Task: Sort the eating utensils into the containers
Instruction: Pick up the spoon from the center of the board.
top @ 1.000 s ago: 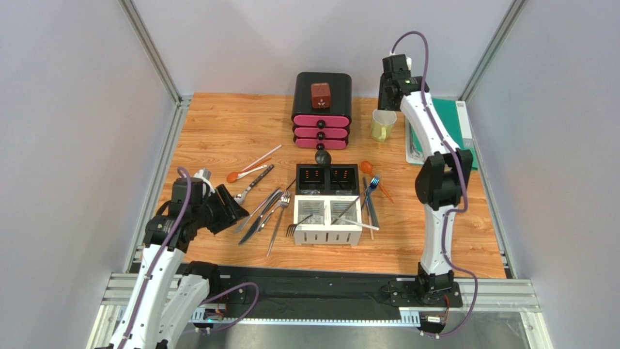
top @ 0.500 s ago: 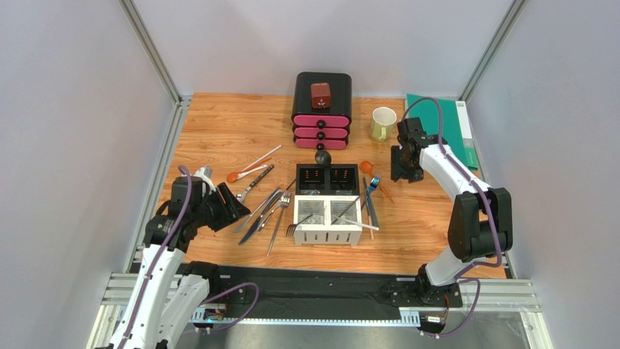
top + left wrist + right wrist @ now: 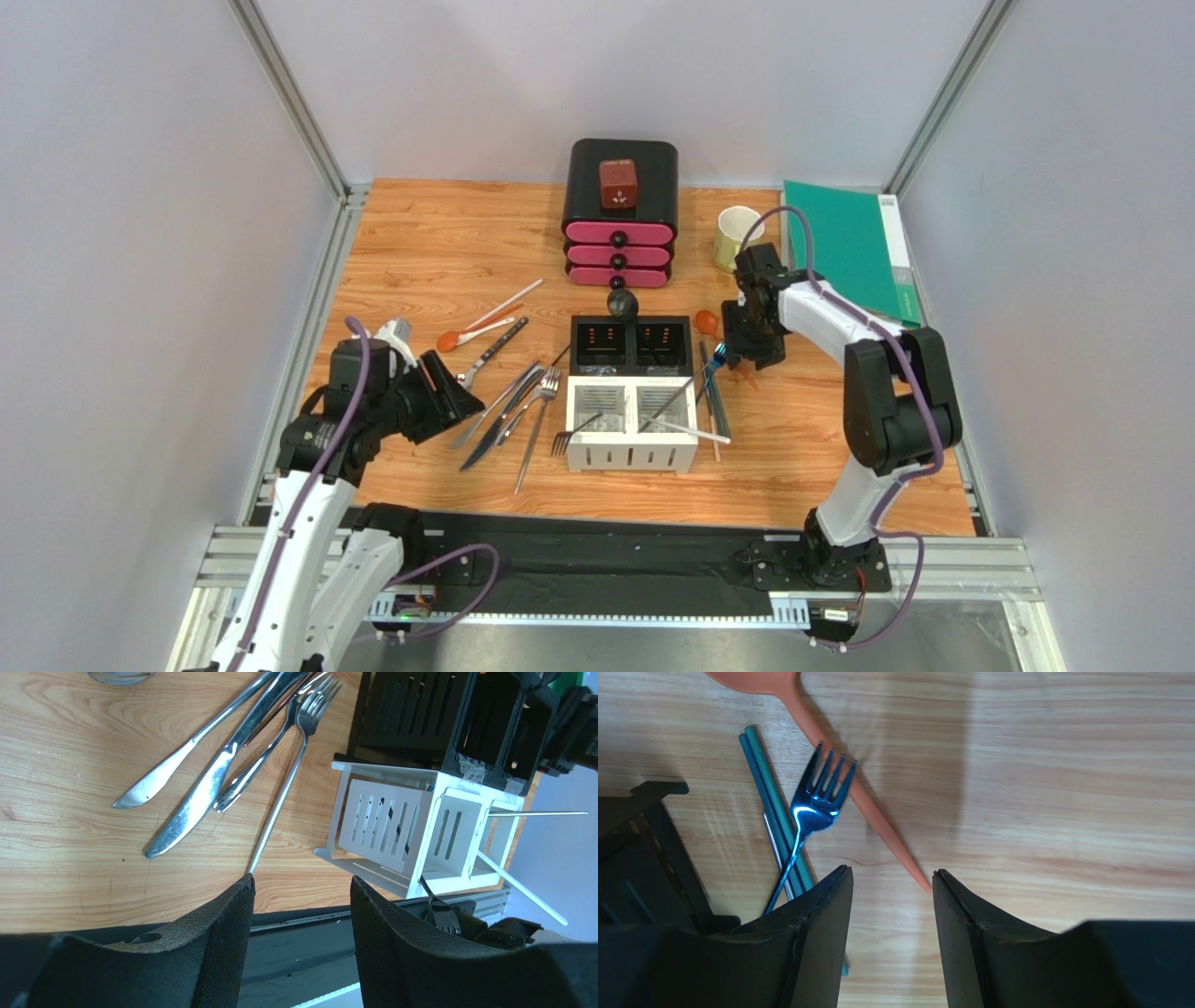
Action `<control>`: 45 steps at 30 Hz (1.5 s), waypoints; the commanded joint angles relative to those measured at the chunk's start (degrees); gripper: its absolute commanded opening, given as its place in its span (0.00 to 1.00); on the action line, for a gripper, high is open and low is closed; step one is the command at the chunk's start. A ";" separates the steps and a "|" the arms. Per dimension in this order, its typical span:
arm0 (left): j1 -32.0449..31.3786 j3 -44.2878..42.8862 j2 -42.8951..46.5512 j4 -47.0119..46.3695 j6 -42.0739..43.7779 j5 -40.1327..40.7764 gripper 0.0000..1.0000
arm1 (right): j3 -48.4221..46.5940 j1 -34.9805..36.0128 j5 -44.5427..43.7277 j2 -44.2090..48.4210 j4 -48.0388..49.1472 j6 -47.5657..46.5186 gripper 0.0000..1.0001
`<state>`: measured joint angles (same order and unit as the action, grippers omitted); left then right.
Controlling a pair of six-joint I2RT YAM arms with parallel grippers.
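Observation:
The four-compartment caddy (image 3: 631,445) stands mid-table, white slotted halves in front, black halves (image 3: 630,342) behind. Utensils stick out of the white halves. My right gripper (image 3: 732,347) is open and empty, low over an orange plastic spoon (image 3: 878,822), a blue-tinted metal fork (image 3: 815,808) and teal sticks (image 3: 770,798) right of the caddy. My left gripper (image 3: 456,396) is open and empty. It is left of several silver knives (image 3: 203,794) and forks (image 3: 281,791) lying beside the caddy (image 3: 393,822).
A black-and-pink drawer box (image 3: 620,210) stands at the back with a black spoon (image 3: 622,303) before it. A pale green mug (image 3: 734,235) and a green board (image 3: 849,245) are at the back right. Another orange spoon (image 3: 452,339), a white stick (image 3: 508,300) and a dark-handled metal spoon lie at the left.
My right arm has swung from the back right by the mug forward and down to the utensils right of the caddy. The left arm has barely moved.

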<state>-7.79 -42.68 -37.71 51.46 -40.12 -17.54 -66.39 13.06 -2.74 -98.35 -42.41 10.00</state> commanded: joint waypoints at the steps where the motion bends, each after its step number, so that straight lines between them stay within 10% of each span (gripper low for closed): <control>1: -0.29 -0.65 0.89 -0.31 -0.13 -0.39 0.59 | -2.95 1.35 1.43 -3.60 3.04 0.02 0.50; 18: -0.29 -0.83 2.73 1.18 -1.45 1.46 0.59 | -6.03 1.44 -2.79 -9.94 2.25 -0.51 0.44; 35: -0.29 0.05 4.22 -2.42 -1.72 -1.00 0.59 | 2.66 2.23 -8.51 0.87 -9.70 8.27 0.00; 39: -0.29 0.40 5.90 -1.81 -1.19 -1.01 0.59 | 5.48 3.64 -8.24 5.43 -11.11 11.09 0.02; 45: -0.29 0.13 7.56 0.04 -0.75 -1.09 0.59 | 4.69 5.13 -12.45 6.94 -10.32 11.97 0.40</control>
<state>-7.81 -42.48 -31.42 51.11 -41.21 -17.74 -60.69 17.67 -10.98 -93.38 -53.43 19.99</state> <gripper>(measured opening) 0.589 0.335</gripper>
